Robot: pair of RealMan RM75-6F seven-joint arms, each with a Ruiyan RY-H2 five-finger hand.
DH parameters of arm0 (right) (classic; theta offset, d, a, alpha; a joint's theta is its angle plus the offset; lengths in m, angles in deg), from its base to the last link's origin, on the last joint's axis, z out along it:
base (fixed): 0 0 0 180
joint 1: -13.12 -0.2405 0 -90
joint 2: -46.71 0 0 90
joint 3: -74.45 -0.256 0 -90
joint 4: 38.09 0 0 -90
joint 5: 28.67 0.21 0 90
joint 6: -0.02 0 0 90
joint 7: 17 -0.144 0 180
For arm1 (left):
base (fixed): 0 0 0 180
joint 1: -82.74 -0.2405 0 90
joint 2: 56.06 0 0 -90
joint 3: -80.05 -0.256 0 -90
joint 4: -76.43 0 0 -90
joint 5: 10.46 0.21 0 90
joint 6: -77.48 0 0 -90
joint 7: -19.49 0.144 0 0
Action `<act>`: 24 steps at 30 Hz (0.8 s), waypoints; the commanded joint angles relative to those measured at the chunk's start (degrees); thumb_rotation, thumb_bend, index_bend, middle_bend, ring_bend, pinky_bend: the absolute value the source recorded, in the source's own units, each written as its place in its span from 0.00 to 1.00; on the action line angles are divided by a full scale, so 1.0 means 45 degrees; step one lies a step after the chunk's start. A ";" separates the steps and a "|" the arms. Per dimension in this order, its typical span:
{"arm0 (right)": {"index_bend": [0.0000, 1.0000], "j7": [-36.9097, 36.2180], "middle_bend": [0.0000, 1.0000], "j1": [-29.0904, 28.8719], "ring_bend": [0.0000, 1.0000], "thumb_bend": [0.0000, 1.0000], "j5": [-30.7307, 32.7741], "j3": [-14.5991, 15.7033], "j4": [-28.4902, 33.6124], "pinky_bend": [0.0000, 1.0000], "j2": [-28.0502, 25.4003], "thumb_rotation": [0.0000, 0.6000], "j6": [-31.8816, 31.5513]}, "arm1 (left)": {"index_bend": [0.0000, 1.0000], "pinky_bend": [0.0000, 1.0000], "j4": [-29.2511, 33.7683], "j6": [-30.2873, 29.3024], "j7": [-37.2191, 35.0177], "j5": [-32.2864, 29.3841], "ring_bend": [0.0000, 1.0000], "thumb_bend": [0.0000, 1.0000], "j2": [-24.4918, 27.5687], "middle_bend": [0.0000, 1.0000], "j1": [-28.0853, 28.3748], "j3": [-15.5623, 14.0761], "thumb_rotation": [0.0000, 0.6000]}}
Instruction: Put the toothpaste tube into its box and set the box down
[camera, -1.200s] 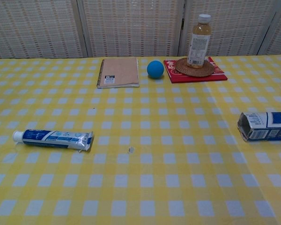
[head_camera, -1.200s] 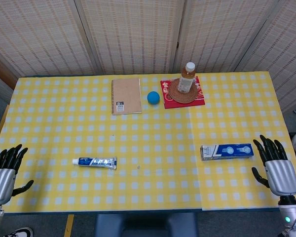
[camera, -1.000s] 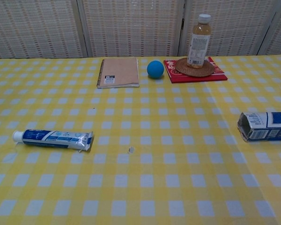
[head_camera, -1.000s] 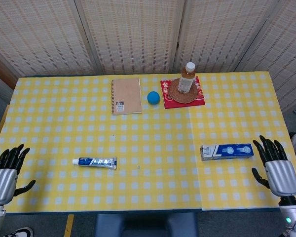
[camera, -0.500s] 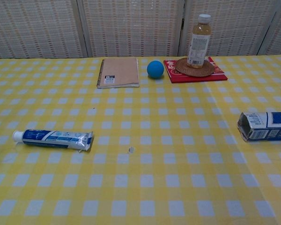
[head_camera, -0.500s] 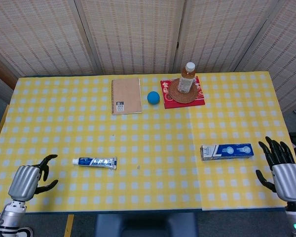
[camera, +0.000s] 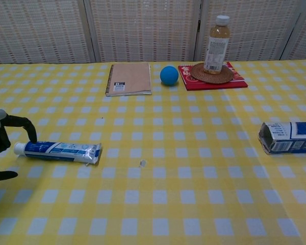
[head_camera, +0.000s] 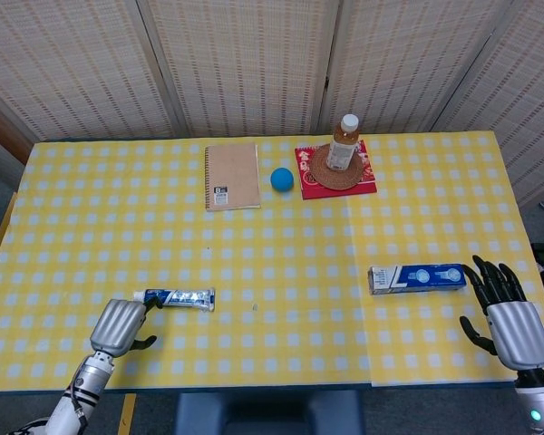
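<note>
**Left hand closes in on the tube's cap end**

The left hand (head_camera: 120, 327) has swung in from the table's edge within the last second and now sits at the cap end of the toothpaste tube (head_camera: 175, 297), fingers (camera: 20, 124) curled and arched over the cap, holding nothing yet. Pickup looks imminent. The right hand (head_camera: 506, 311) has edged closer to the box (head_camera: 416, 278) and waits just beside its far end, fingers spread, empty.

The tube lies flat at about 8 o'clock on the table (head_camera: 272, 208), long axis running 9 to 3, cap toward 9. The box lies at about 4 o'clock on the same axis, its open mouth facing 9, toward the tube.
</note>
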 commanded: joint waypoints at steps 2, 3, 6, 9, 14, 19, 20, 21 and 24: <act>0.00 0.0070 0.00 -0.0026 0.00 0.38 -0.0044 0.0085 0.0004 0.00 0.0017 1.00 0.0106 | 0.41 1.00 -0.0672 0.0360 -0.0088 -0.0468 1.00 0.20 -0.0724 1.00 0.0448 0.0192 1.00; 0.00 0.0062 0.00 -0.0058 0.00 0.38 0.0017 0.0086 0.0020 0.00 0.0006 1.00 0.0211 | 0.41 1.00 -0.0846 0.0316 -0.0112 -0.0448 1.00 0.20 -0.0913 1.00 0.0523 0.0238 1.00; 0.00 0.0094 0.00 -0.0135 0.00 0.38 0.0187 0.0060 0.0042 0.00 -0.0018 1.00 0.0443 | 0.40 1.00 -0.1093 0.0307 -0.0158 -0.0386 1.00 0.21 -0.1214 1.00 0.0708 0.0277 1.00; 0.00 0.0146 0.00 -0.0172 0.00 0.38 0.0301 0.0013 0.0044 0.00 0.0005 1.00 0.0525 | 0.40 1.00 -0.1127 0.0692 -0.0142 -0.0692 1.00 0.21 -0.1267 1.00 0.0979 0.0323 1.00; 0.00 0.0230 0.00 -0.0235 0.00 0.38 0.0507 -0.0039 0.0054 0.00 0.0010 1.00 0.0712 | 0.40 1.00 -0.1643 0.1425 0.0254 -0.1724 1.00 0.21 -0.1497 1.00 0.1584 0.0645 1.00; 0.00 0.0292 0.00 -0.0274 0.00 0.38 0.0720 -0.0083 0.0097 0.00 -0.0034 1.00 0.0868 | 0.38 1.00 -0.2084 0.1665 0.0127 -0.2303 1.00 0.21 -0.1755 1.00 0.1939 0.0859 1.00; 0.00 0.0307 0.00 -0.0276 0.00 0.38 0.0749 -0.0092 0.0103 0.00 -0.0038 1.00 0.0878 | 0.38 1.00 -0.2130 0.1672 -0.0011 -0.2386 1.00 0.21 -0.1800 1.00 0.1978 0.0896 1.00; 0.00 0.0312 0.00 -0.0280 0.00 0.38 0.0764 -0.0098 0.0109 0.00 -0.0038 1.00 0.0885 | 0.39 1.00 -0.2169 0.1679 -0.0080 -0.2441 1.00 0.21 -0.1821 1.00 0.2012 0.0914 1.00; 0.00 0.0337 0.00 -0.0304 0.00 0.38 0.0823 -0.0110 0.0114 0.00 -0.0040 1.00 0.0946 | 0.39 1.00 -0.2273 0.1691 -0.0256 -0.2563 1.00 0.21 -0.1889 1.00 0.2133 0.0951 1.00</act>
